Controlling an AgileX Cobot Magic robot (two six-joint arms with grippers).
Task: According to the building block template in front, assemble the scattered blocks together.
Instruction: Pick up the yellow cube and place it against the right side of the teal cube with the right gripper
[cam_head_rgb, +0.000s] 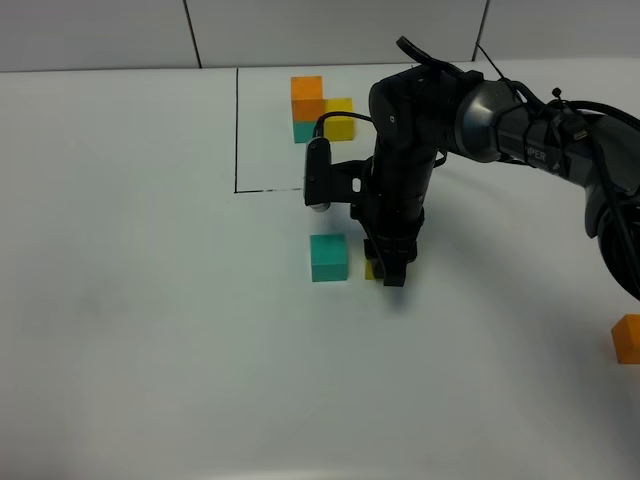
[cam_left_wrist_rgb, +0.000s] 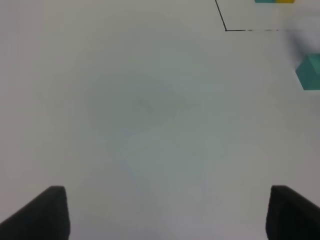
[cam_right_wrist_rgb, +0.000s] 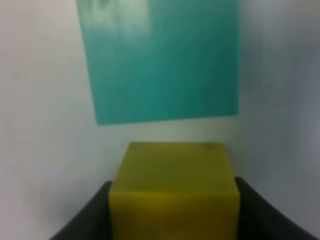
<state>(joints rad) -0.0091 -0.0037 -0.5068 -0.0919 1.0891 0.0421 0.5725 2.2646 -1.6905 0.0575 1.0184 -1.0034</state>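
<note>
The black right arm reaches over the white bench (cam_head_rgb: 150, 300), the right gripper (cam_head_rgb: 392, 272) pointing down just beside a matte teal cube (cam_head_rgb: 328, 257). A sliver of a matte yellow cube (cam_head_rgb: 370, 270) shows at the gripper's tip. A matte orange cube (cam_head_rgb: 627, 338) sits well apart at the right edge. Farther back, the ready-built template of three small cubes (cam_head_rgb: 312, 108) stands beside a thin black line (cam_head_rgb: 237, 130).

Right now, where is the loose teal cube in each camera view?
Exterior high: teal cube mid-table, just left of the right gripper.
Left wrist: teal cube cut off at the picture's edge, past the black line corner.
Right wrist: teal cube large, just beyond the gripped yellow cube.
Shared landmark: the black line corner, exterior and left wrist only.
</note>
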